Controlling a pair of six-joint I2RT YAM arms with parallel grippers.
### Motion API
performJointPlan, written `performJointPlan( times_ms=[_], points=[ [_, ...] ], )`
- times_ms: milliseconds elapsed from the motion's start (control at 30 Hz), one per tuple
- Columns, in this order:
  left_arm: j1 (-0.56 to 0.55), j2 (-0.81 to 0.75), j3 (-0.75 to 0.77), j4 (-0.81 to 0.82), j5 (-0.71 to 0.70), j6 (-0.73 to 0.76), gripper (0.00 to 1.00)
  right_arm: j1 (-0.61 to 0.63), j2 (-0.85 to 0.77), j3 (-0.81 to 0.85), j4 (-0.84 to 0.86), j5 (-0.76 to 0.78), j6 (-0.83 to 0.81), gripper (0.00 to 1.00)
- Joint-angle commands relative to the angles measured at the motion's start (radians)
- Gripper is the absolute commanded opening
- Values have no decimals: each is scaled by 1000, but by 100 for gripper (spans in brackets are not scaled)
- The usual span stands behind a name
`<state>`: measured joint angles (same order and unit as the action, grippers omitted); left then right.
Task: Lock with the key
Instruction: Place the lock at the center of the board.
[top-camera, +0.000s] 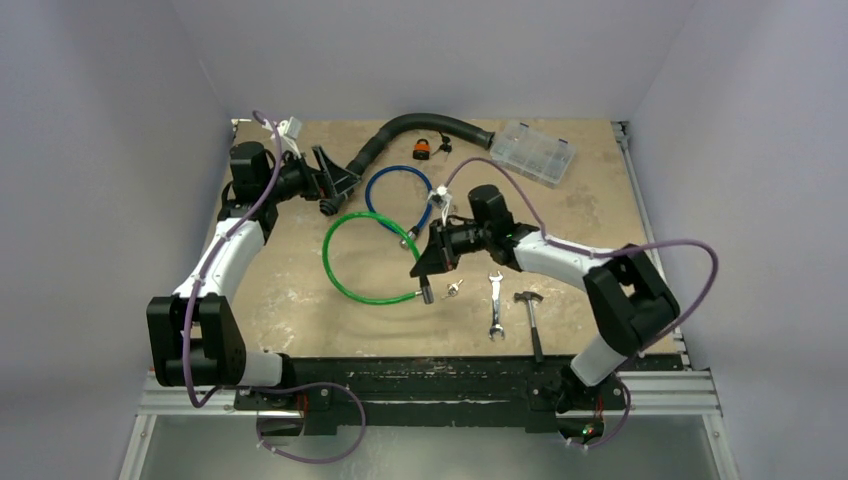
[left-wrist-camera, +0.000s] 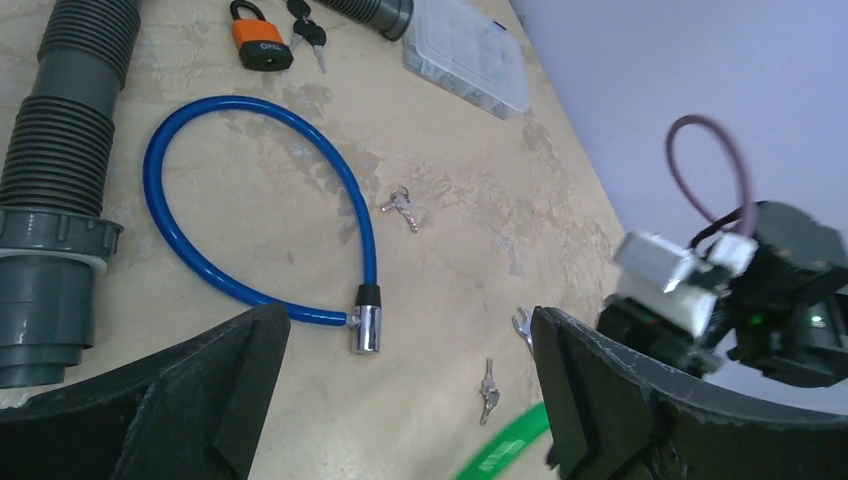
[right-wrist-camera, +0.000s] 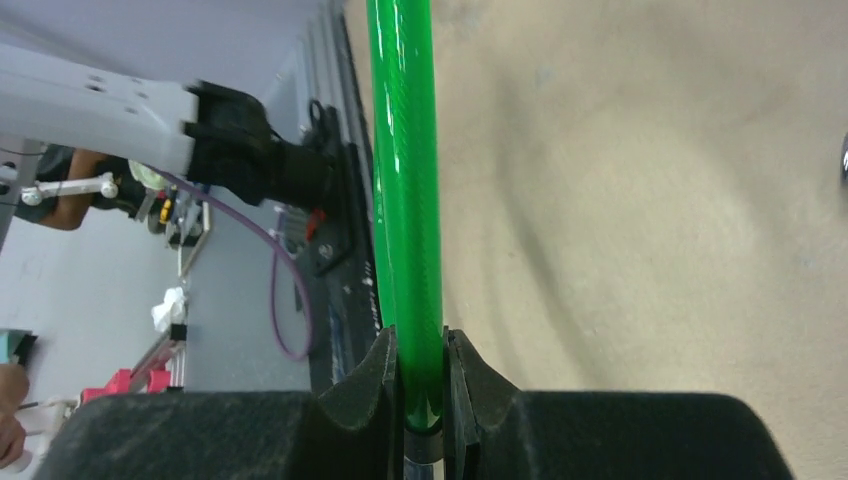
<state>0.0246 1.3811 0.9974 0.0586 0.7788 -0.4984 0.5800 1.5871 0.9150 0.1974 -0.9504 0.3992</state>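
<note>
A green cable lock (top-camera: 340, 270) hangs in a closed loop above mid-table, its chrome end (top-camera: 425, 292) near the front. My right gripper (top-camera: 428, 258) is shut on the green cable (right-wrist-camera: 408, 200) close to its chrome end, and the cable runs straight out between the fingers (right-wrist-camera: 372, 385). A small bunch of keys (top-camera: 455, 290) lies just right of the chrome end and also shows in the left wrist view (left-wrist-camera: 488, 385). My left gripper (top-camera: 328, 182) is open and empty, above the left end of the black hose.
An orange padlock (top-camera: 423, 150) with keys (top-camera: 443, 147), a black corrugated hose (top-camera: 420, 128) and a clear parts box (top-camera: 538, 152) lie at the back. More keys (left-wrist-camera: 402, 207) lie by the blue cable. A wrench (top-camera: 495, 305) and a hammer (top-camera: 533, 320) lie front right.
</note>
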Motion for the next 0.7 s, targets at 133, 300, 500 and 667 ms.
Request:
performJointPlan(
  times_ms=[133, 300, 500, 667],
  points=[
    [21, -32, 9, 18, -8, 2, 100, 56, 209, 81, -24, 19, -74, 0],
    [24, -31, 9, 21, -3, 2, 100, 63, 307, 111, -12, 15, -38, 0],
    [25, -22, 11, 28, 0, -1, 100, 65, 382, 128, 0, 9, 20, 2],
    [24, -20, 9, 29, 1, -2, 100, 66, 412, 155, -36, 28, 24, 14]
  ],
)
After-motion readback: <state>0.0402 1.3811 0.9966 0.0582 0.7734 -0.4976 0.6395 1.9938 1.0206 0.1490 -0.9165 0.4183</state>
